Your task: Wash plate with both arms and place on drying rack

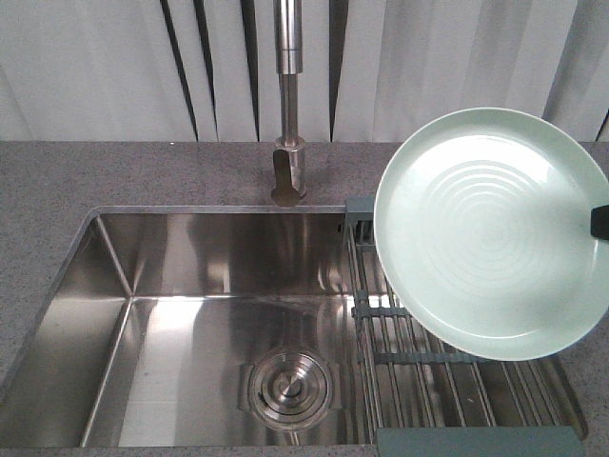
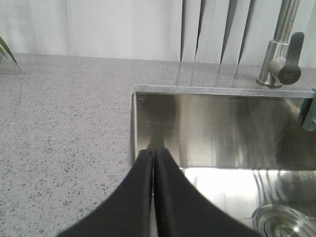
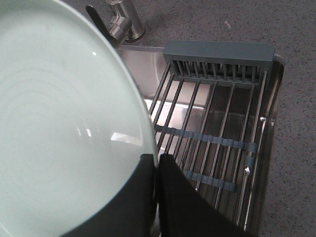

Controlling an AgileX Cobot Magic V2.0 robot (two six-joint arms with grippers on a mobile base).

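Note:
The pale mint-green plate (image 1: pixel 490 233) hangs tilted above the drying rack (image 1: pixel 447 376), its ringed inner face toward the front camera. My right gripper (image 3: pixel 157 159) is shut on the plate's (image 3: pixel 64 123) rim, one finger on each face; in the front view only a black tip (image 1: pixel 599 222) of it shows at the right edge. The rack (image 3: pixel 217 133) of steel rods with grey-blue end pieces spans the right end of the sink below the plate. My left gripper (image 2: pixel 152 154) is shut with nothing in it, over the sink's left rim.
A steel sink basin (image 1: pixel 171 314) with a round drain (image 1: pixel 288 386) lies left of the rack. The steel faucet (image 1: pixel 288 114) stands on the grey speckled counter (image 1: pixel 95 176) behind it. A white curtain hangs at the back.

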